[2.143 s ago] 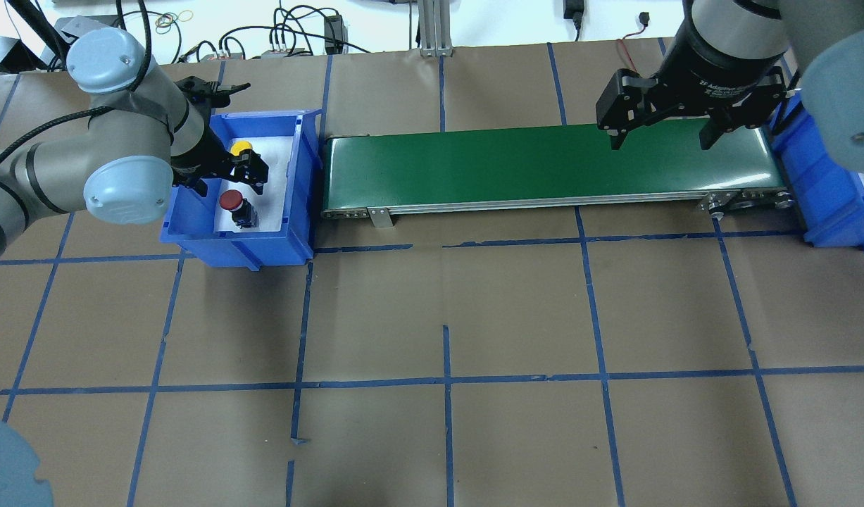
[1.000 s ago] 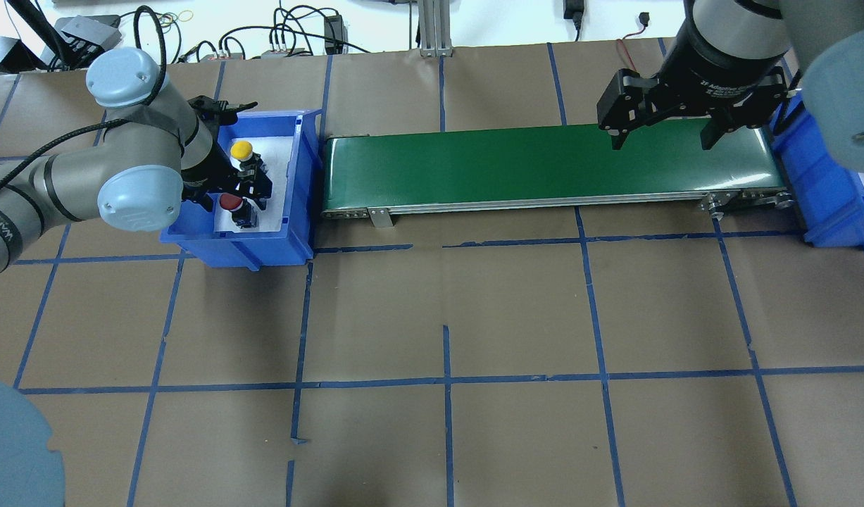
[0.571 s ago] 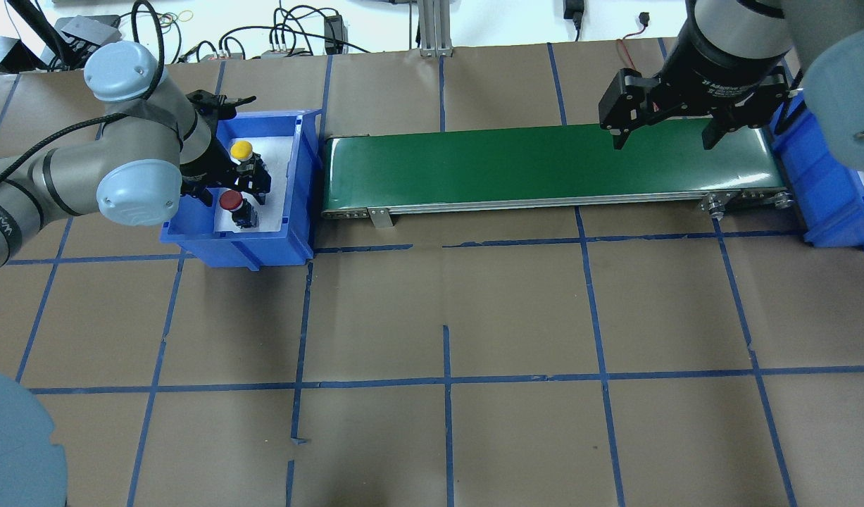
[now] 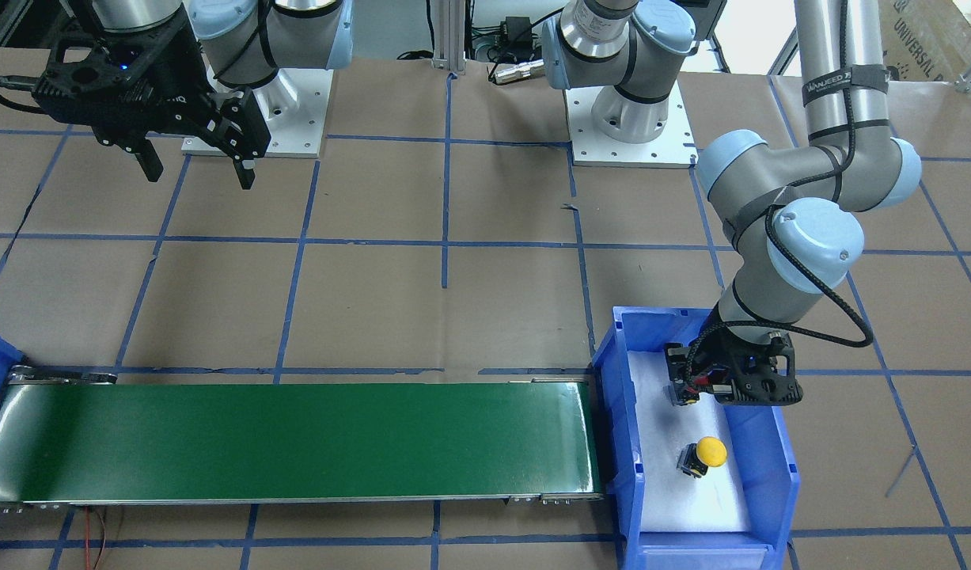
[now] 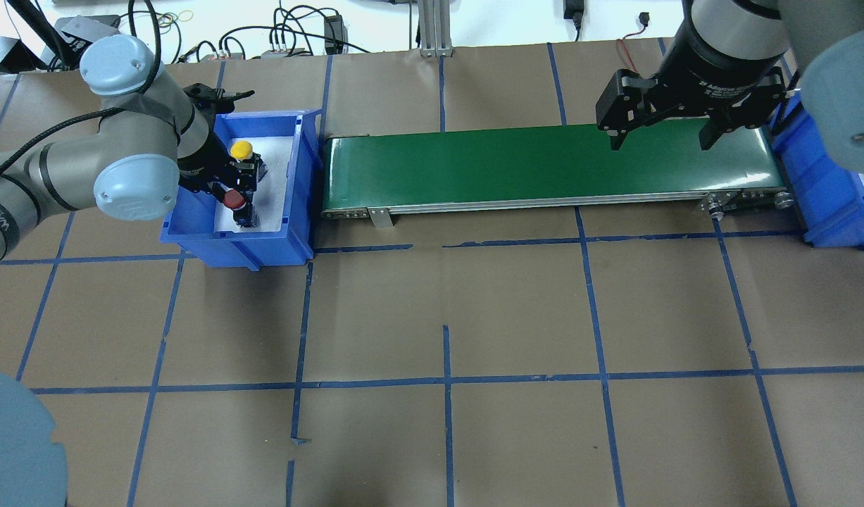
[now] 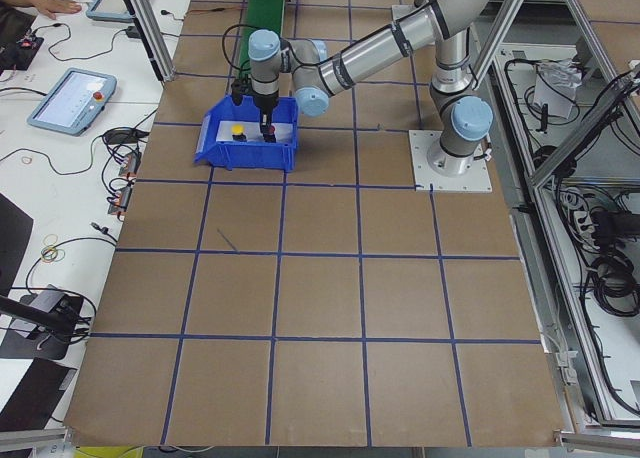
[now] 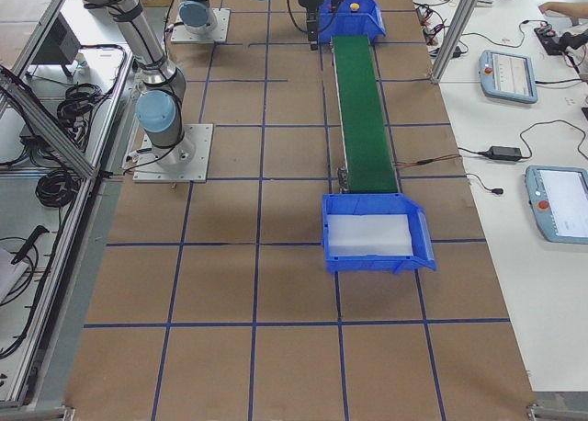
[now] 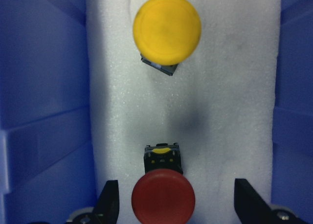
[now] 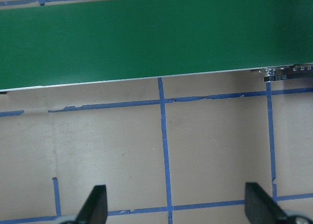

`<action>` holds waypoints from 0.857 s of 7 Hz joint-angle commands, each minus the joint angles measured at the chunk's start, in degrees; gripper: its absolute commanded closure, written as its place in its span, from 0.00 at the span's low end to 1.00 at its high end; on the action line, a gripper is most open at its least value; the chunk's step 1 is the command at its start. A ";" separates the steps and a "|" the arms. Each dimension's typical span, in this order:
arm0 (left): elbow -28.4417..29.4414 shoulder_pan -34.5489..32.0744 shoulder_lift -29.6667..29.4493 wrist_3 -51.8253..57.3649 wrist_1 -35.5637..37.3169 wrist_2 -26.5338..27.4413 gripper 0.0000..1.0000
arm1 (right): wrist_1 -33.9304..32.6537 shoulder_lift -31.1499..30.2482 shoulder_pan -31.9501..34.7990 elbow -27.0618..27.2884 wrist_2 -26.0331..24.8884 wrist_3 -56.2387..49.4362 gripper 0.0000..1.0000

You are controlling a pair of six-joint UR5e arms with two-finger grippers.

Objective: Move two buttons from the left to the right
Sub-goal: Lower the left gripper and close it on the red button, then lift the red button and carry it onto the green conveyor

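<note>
Red button [image 8: 163, 197] sits between the left claw's [image 8: 177, 204] wide-set jaws, touching neither.

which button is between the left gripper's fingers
The red button, flanked by the open left gripper; the yellow button lies farther ahead, outside it.

**Belt above, taped table below**

The green conveyor belt [image 9: 146, 38] spans the top of the view, its pale metal edge bordering the brown paper table [image 9: 220, 145]. Blue tape lines [image 9: 165, 150] cross the paper. The right gripper [image 9: 177, 208] shows two dark fingertips [image 9: 96, 204], spread wide apart.
</note>
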 commanded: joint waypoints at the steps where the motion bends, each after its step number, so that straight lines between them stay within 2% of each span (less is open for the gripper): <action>1: 7.64 0.08 0.68 1.39 -6.94 0.53 1.00 | -0.09 0.00 0.04 0.00 0.00 0.09 0.00; 2: 11.52 0.08 1.73 1.31 -12.66 2.88 1.00 | -0.09 0.00 0.04 0.00 0.00 0.09 0.00; 3: 13.39 0.00 3.40 -0.26 -16.63 2.90 1.00 | -0.09 0.00 0.04 0.00 0.00 0.09 0.00; 4: 13.75 -0.87 4.80 -3.76 -19.02 2.03 1.00 | -0.09 0.00 0.04 0.00 0.00 0.09 0.00; 6: 14.11 -7.70 5.26 -13.58 -18.96 -1.40 1.00 | 0.00 0.09 -0.22 0.00 -0.17 0.00 0.00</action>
